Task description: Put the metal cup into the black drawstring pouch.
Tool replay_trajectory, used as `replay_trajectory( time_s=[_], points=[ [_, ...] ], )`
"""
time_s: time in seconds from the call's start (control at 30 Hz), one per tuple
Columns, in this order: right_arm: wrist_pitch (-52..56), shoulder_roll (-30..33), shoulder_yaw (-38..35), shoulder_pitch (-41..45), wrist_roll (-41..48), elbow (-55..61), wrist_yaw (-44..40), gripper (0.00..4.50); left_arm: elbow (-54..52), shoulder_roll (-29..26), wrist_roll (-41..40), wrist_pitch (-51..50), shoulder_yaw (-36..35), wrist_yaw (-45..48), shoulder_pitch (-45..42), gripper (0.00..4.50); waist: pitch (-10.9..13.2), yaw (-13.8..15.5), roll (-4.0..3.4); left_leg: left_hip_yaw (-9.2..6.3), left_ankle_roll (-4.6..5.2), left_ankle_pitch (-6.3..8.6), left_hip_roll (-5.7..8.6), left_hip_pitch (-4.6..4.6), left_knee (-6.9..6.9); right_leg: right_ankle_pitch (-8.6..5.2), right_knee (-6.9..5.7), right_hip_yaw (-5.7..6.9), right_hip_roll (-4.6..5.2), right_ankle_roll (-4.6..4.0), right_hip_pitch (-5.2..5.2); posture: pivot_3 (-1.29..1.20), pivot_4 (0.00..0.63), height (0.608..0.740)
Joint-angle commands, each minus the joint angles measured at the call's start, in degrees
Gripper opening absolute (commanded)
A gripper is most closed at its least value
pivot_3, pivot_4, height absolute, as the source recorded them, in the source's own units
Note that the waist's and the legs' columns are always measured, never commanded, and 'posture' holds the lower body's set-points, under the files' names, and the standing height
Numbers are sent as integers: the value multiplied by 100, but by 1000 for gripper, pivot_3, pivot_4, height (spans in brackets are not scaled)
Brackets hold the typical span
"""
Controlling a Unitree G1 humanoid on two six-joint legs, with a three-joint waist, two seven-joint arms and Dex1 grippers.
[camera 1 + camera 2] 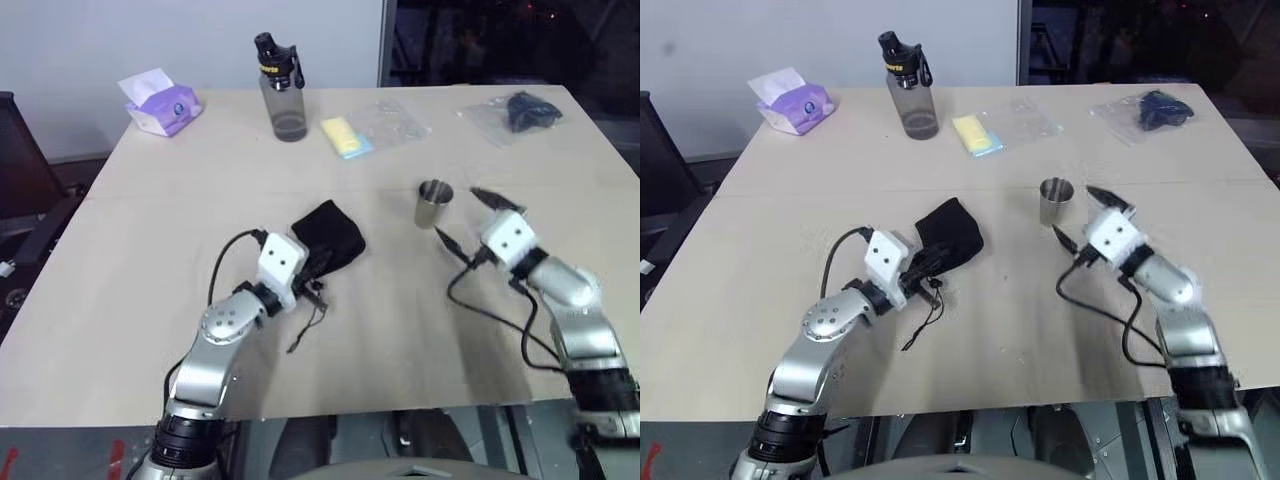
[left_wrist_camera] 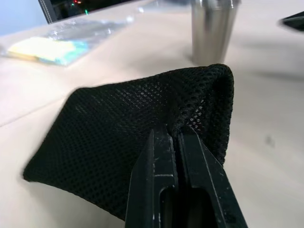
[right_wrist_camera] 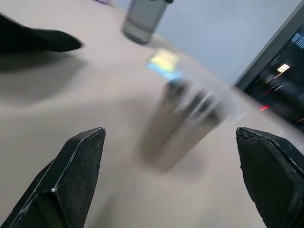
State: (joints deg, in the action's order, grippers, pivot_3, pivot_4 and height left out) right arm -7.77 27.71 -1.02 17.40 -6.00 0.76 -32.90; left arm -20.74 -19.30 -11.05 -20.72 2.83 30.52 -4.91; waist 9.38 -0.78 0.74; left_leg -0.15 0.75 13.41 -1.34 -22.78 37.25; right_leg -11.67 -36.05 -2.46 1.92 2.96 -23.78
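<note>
Metal cup (image 1: 434,203) stands upright on the table (image 1: 150,300), just ahead of the wide-spread right gripper (image 1: 468,222); left gripper (image 1: 316,268) pinches the black drawstring pouch (image 1: 329,234) edge. A fast approach could tip the cup, or the pinch could leave the pouch mouth closed

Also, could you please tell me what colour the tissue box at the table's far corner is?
Purple, with white tissue on top, the tissue box shows best in the left eye view.
</note>
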Motion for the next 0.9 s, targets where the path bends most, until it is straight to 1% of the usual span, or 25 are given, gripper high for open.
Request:
replay_trajectory(
  time_s=[0.03,0.1,0.17,0.2,0.27,0.33,0.37,0.4,0.43,0.5,0.53,0.63,0.67,0.77,0.9],
  points=[
    [172,202,340,792,-486,-450,38,4500,-402,86,-503,-614,-173,-102,-212,44,3,-4,1,-1,0,0,0,0,-2,2,0,1,0,2,1,0,150,740],
    [170,346,604,1117,-642,-687,-194,4500,-446,134,-706,-982,-291,-217,-356,44,6,-3,5,0,1,0,2,-2,-1,1,1,-1,1,-1,0,0,150,740],
    [136,455,788,1267,-722,-821,-351,4500,-483,153,-861,-1209,-363,-284,-447,44,6,1,8,-4,1,0,3,-2,2,1,1,2,1,-1,2,0,150,740],
    [86,518,898,1336,-815,-907,-398,4500,-504,162,-931,-1287,-388,-310,-490,44,6,1,9,-9,1,0,2,-2,2,1,2,6,1,-1,5,0,150,740],
    [-290,705,1233,1520,-1268,-1153,-364,4500,-534,204,-1052,-1430,-434,-383,-566,44,6,0,9,-8,1,0,3,-2,2,3,4,6,1,0,6,0,150,740],
    [-217,741,1400,1573,-1361,-1260,-472,4500,-540,203,-1114,-1492,-441,-415,-599,44,7,-5,10,-7,1,0,4,-5,2,3,7,5,2,-1,5,0,150,740],
    [-137,784,1452,1548,-1368,-1262,-572,3940,-542,194,-1133,-1510,-443,-422,-608,0,7,-6,11,-6,1,0,4,-5,2,3,8,4,3,-1,5,0,150,740],
    [-99,838,1501,1517,-1388,-1260,-671,3652,-540,183,-1153,-1526,-449,-429,-616,0,7,-5,11,-8,1,0,4,-5,2,4,7,5,3,-2,6,0,150,740],
    [-91,911,1532,1462,-1405,-1252,-771,3158,-540,173,-1170,-1543,-455,-442,-623,0,7,-5,11,-8,1,-1,4,-4,2,4,7,4,3,-1,5,0,150,740],
    [30,984,1501,1357,-1368,-1195,-865,2345,-536,161,-1211,-1572,-466,-471,-629,0,8,-5,12,-10,1,-1,4,-3,2,3,7,6,2,-2,6,0,150,740],
    [58,1018,1472,1324,-1348,-1147,-873,1742,-538,163,-1240,-1596,-470,-485,-632,0,8,1,13,-10,0,-1,4,-3,2,2,7,6,3,-5,7,0,150,740],
    [104,1059,1392,1291,-1325,-999,-844,286,-579,198,-1358,-1706,-476,-521,-645,0,9,-9,13,-7,1,-1,4,-4,2,2,7,4,3,-6,6,0,150,740],
    [101,1081,1392,1287,-1355,-965,-840,67,-589,223,-1407,-1745,-489,-532,-656,0,9,-17,14,-7,0,-1,4,-3,3,2,7,3,2,-6,6,0,150,740],
    [150,1109,1319,1191,-1318,-802,-788,67,-524,272,-1491,-1857,-485,-586,-758,0,10,-11,14,-9,1,-1,4,-3,4,2,6,5,2,-6,6,0,150,740],
    [129,813,995,1153,-775,-270,-604,67,-377,322,-1603,-2013,-538,-653,-946,0,11,-6,17,-10,0,-1,4,-4,4,4,6,6,1,-2,6,0,150,740]
  ],
)
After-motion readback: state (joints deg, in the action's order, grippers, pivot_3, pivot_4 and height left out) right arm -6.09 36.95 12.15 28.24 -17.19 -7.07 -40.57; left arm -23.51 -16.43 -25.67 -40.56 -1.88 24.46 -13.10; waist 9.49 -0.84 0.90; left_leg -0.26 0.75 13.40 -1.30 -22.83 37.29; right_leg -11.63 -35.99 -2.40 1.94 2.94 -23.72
